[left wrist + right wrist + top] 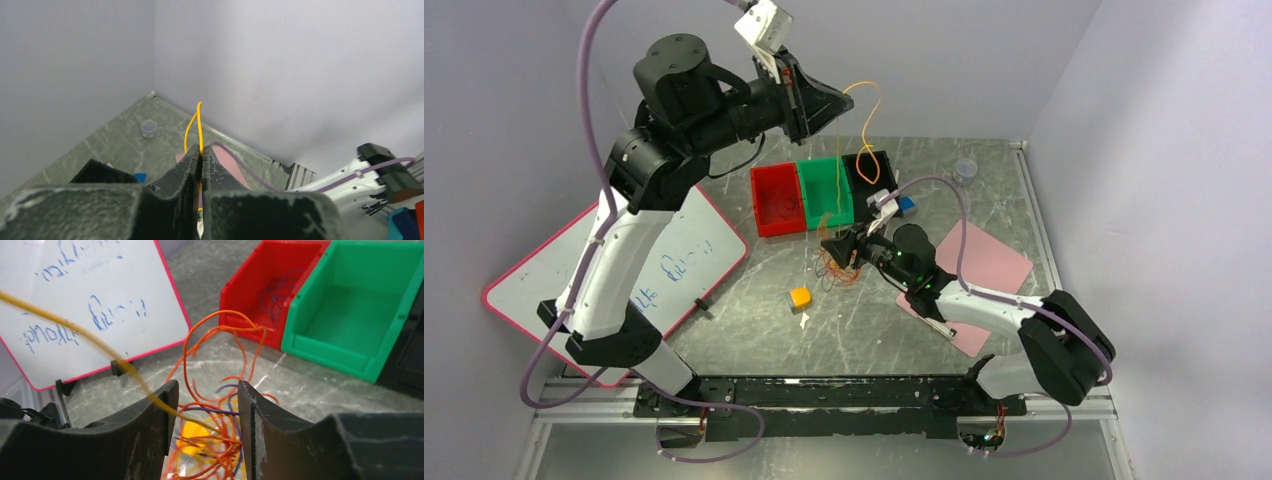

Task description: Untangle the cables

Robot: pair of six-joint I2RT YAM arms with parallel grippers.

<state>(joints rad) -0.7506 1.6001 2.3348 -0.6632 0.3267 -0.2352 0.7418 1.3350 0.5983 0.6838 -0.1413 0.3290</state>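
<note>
The cables are a loose tangle (837, 268) of orange, purple and yellow wires hanging above the table in front of the bins. My left gripper (827, 103) is raised high and shut on one yellow cable (199, 120). That cable arcs over (871, 100) and runs down into the tangle. My right gripper (836, 250) is lower, at the tangle. In the right wrist view its jaws (205, 405) stand apart with orange and purple strands (220, 440) between them. The taut yellow cable (100, 345) crosses its left finger.
Red bin (777, 200) holding a purple wire, green bin (826, 190) and black bin (871, 170) stand behind the tangle. A whiteboard (674, 260) lies left, a pink mat (989, 260) right, a yellow block (799, 297) in front, a small cup (965, 170) at the back.
</note>
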